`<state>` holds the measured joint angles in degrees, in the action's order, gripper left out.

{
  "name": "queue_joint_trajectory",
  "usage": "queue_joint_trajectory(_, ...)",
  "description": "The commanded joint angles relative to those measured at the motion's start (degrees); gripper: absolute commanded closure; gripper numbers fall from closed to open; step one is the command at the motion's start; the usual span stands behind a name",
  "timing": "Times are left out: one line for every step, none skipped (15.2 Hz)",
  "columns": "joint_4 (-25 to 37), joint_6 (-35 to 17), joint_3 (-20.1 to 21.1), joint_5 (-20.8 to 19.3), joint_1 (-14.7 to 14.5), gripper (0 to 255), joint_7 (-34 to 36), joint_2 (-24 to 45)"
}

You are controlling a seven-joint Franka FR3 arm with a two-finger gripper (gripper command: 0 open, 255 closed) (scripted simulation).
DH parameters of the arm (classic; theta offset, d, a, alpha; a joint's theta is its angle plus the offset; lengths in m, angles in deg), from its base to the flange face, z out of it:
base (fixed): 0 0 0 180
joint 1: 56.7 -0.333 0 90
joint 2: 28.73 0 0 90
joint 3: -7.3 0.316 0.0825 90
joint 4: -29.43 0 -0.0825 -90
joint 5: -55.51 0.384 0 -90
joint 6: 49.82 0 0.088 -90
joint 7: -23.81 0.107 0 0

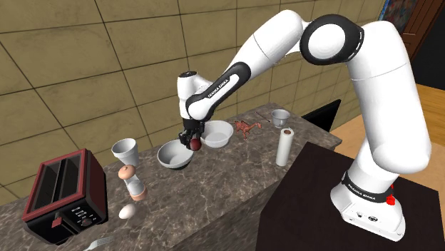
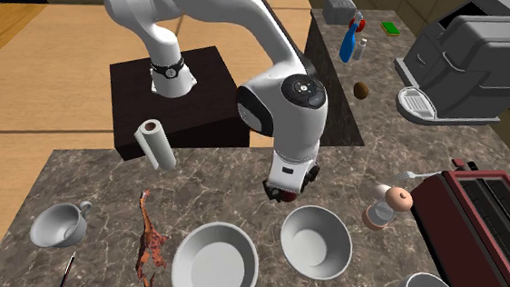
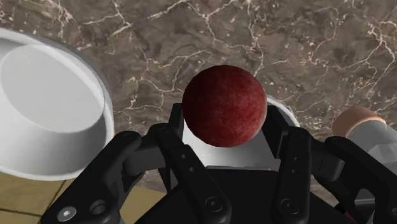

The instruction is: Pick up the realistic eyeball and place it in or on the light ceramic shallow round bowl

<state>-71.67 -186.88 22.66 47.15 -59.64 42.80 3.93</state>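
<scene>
The jaws of the gripper (image 1: 192, 141) are clamped on the eyeball (image 1: 194, 144), a dark red ball, one finger on each side of it in the wrist view. It hangs off the marbled surface (image 1: 228, 171), over the gap between two white bowls. The shallow bowl (image 1: 217, 133) lies to the shoulder view's right and farther off. The deeper bowl (image 1: 176, 155) lies to the left and nearer, its rim just beside the ball. Farther left on the surface stand a peach-topped grinder (image 1: 131, 180) and a red toaster (image 1: 65, 196). A paper roll (image 1: 285, 147) stands upright at the right, near the dark stand (image 1: 314, 207).
</scene>
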Motion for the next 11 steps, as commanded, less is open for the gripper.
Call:
queue_joint_trajectory(0.35, 0.21, -0.23, 0.43, 2.07, 255, -2.68, 0.18)
queue_joint_trajectory(0.71, 0.41, -0.35, 0.62, 3.05, 255, -3.94, 0.36)
queue_joint_trajectory(1.14, 0.65, -0.49, 0.81, 4.01, 255, -5.20, 0.59)
queue_joint_trajectory(1.64, 0.91, -0.62, 0.99, 4.96, 255, -6.44, 0.85)
queue_joint_trajectory(2.21, 1.22, -0.76, 1.16, 5.89, 255, -7.68, 1.16)
queue_joint_trajectory(2.86, 1.55, -0.91, 1.33, 6.81, 255, -8.91, 1.51)
queue_joint_trajectory(3.58, 1.92, -1.07, 1.49, 7.71, 255, -10.12, 1.90)
queue_joint_trajectory(4.38, 2.32, -1.21, 1.63, 8.60, 255, -11.32, 2.34)
queue_joint_trajectory(5.26, 2.75, -1.36, 1.77, 9.47, 255, -12.51, 2.82)
queue_joint_trajectory(6.21, 3.22, -1.52, 1.90, 10.31, 255, -13.68, 3.34)
queue_joint_trajectory(7.25, 3.73, -1.67, 2.02, 11.15, 255, -14.84, 3.91)
